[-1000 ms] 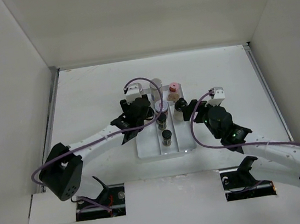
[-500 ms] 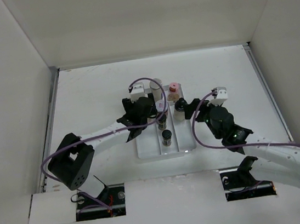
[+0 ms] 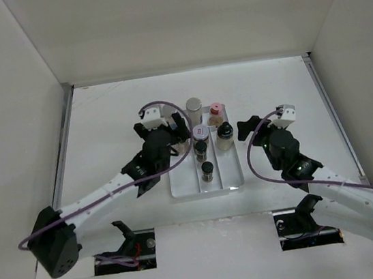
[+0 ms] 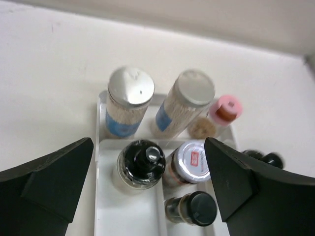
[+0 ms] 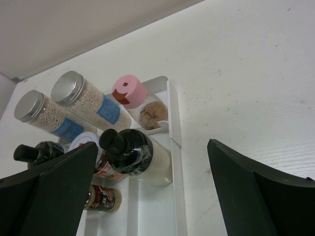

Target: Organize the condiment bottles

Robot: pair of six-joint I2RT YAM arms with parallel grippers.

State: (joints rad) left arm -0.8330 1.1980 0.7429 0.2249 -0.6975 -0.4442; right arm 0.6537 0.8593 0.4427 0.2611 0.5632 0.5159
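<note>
Several condiment bottles stand in the white tray (image 3: 223, 176). Two silver-capped, blue-labelled jars (image 4: 129, 96) (image 4: 188, 98) and a pink-capped jar (image 4: 225, 109) fill the far row. Nearer stand a black-topped bottle (image 4: 141, 164), a white-lidded jar (image 4: 193, 161) and a black-capped jar (image 4: 195, 209). My left gripper (image 4: 148, 147) hangs open above the black-topped bottle, touching nothing. My right gripper (image 5: 152, 145) is open too, drawn back to the right of a clear bottle with a black cap (image 5: 133, 153) in the tray's right compartment. From above, the left gripper (image 3: 175, 130) hides the tray's left side.
White walls close in the table on the left, back and right. The tray's right rim (image 5: 174, 129) runs between my right fingers. The table to the right of the tray is bare white.
My left gripper has opened and let go of the black-topped bottle in the tray, then risen above it. My right gripper has backed off to the right, still open.
</note>
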